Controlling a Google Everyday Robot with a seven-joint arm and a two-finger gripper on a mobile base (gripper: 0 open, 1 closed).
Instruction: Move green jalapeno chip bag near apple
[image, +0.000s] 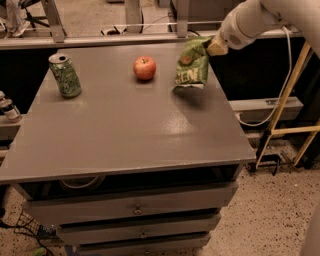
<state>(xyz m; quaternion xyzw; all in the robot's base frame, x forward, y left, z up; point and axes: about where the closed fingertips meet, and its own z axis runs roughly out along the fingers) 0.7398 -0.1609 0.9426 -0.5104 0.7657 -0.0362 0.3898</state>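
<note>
Grey table (125, 145) | far-right gripper (215, 48) fingers pinch green jalapeno chip bag (192, 67); apple (144, 68) near, left

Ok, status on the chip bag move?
Gripper at far right corner of table, jaws shut on chip bag. Bag hangs right of apple, apart. Nothing between them.

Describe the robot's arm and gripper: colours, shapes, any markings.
The arm is smooth, white and tubular, with rounded joints; no markings show on it. The gripper, at the top corner of the green jalapeno chip bag, ends in a small tan blocky tip.
</note>
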